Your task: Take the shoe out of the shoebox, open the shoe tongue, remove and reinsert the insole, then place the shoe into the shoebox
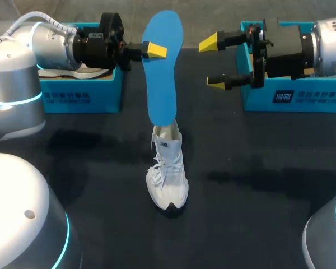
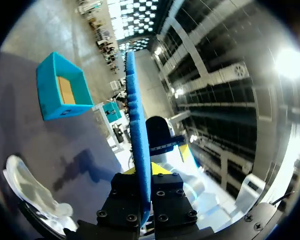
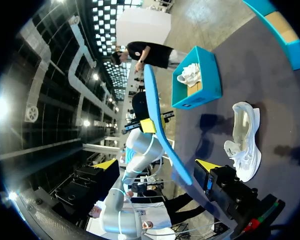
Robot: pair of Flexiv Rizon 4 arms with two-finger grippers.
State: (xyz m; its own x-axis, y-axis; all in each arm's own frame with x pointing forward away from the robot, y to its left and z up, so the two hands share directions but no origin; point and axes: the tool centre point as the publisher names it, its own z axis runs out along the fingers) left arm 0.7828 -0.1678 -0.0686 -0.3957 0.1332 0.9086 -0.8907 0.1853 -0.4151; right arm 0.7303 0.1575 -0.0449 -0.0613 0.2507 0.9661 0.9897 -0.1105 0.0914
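Blue insole [image 1: 162,84] in left end effector [image 1: 153,51], above shoe [image 1: 168,179]

The dark, matte worktop [image 1: 257,185] carries everything here, with soft shadows lying across its middle. At the worktop's far left corner stands a teal box [image 1: 81,96], open at the top, with dark print on its near wall. Inside that box, on a tan cardboard floor, lies a second white shoe [image 1: 81,72], only partly in view.

Robotics lab — two silver robot arms, left arm [image 1: 22,50] and right arm [image 1: 327,39], blue-lit joint rings, at a black table [image 1: 257,213], teal left shoebox [image 1: 81,95] and right shoebox [image 1: 302,98] on it.
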